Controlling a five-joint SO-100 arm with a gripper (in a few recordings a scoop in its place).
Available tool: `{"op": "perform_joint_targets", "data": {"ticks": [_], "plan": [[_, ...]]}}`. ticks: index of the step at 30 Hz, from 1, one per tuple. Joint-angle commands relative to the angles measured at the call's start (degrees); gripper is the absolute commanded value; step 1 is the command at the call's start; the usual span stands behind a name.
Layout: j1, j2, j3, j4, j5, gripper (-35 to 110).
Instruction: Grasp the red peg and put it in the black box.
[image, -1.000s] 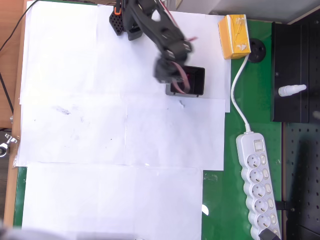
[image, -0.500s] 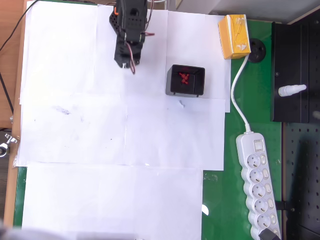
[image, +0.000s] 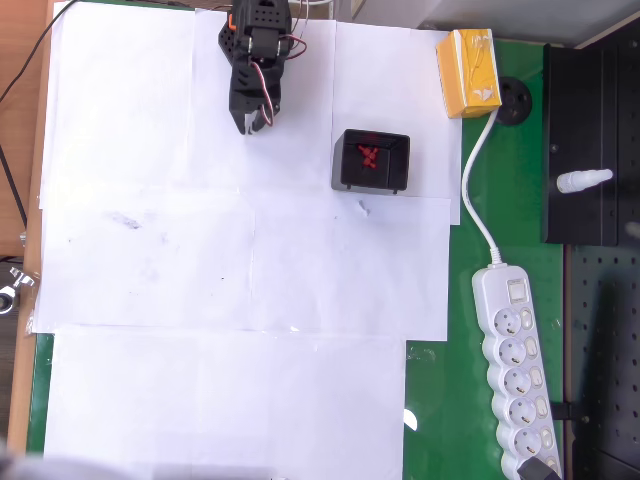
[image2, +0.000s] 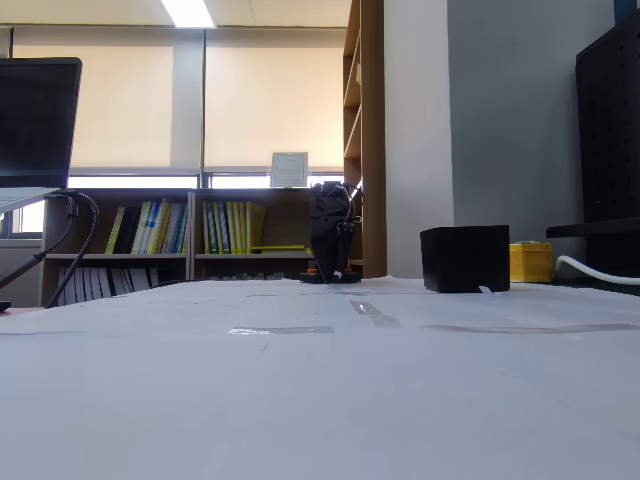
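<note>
The black box (image: 345, 165) stands on the white paper right of centre at the back, and small red pegs (image: 368, 157) lie inside it. In the fixed view the black box (image2: 465, 258) shows as a dark cube, its inside hidden. The black arm is folded back at the top edge of the paper, with my gripper (image: 252, 120) pointing down at the sheet, well left of the box and apart from it. Its fingers look pressed together with nothing between them. In the fixed view the folded arm (image2: 330, 235) stands left of the box.
A yellow carton (image: 468, 72) sits right of the box, with a white cable (image: 478, 190) running to a power strip (image: 518, 375) on the green mat. A black pegboard panel (image: 590, 150) lies at the right edge. White paper (image: 230, 300) covers the table.
The arm has left the box, swung left and folded back at the top of the paper. Red pegs inside the box, hidden under the gripper a second ago, now show.
</note>
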Motion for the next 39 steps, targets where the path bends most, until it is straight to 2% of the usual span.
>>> {"op": "perform_joint_targets", "data": {"ticks": [1,4,39], "plan": [[-0.7,-6.77,-4.57,4.04,1.14,0],[0.0,-6.77,-4.57,5.1,5.54,1],[-0.26,-6.77,-4.57,4.92,5.45,1]]}}
